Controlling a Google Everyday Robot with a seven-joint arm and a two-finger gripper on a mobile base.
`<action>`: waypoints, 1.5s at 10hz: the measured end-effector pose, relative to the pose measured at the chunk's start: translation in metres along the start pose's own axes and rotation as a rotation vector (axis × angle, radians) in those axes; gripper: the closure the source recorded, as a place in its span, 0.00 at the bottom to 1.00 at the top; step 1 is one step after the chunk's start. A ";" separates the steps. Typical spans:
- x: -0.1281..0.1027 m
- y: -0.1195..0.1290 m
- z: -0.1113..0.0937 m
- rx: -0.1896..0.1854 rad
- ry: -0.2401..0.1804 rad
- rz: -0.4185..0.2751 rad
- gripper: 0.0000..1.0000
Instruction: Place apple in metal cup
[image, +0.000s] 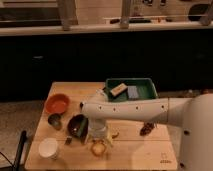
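One apple sits low in the frame on the table, directly beneath the pincer, which points down at it from just above (touching or not, I cannot tell). The metal cup lies up and to the left of both, beyond the dark bowl, so the carry should run leftward. The arm shadows the pincer's tip; it is spread, not pinching the apple.

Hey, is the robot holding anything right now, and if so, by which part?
No, nothing. The gripper sits directly over the apple, near the dark bowl, but it is open.
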 end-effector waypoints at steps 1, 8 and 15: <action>-0.002 -0.004 0.004 -0.013 -0.009 -0.017 0.20; -0.005 -0.007 0.029 -0.046 -0.068 -0.069 0.69; -0.003 0.023 -0.006 -0.030 -0.019 0.003 1.00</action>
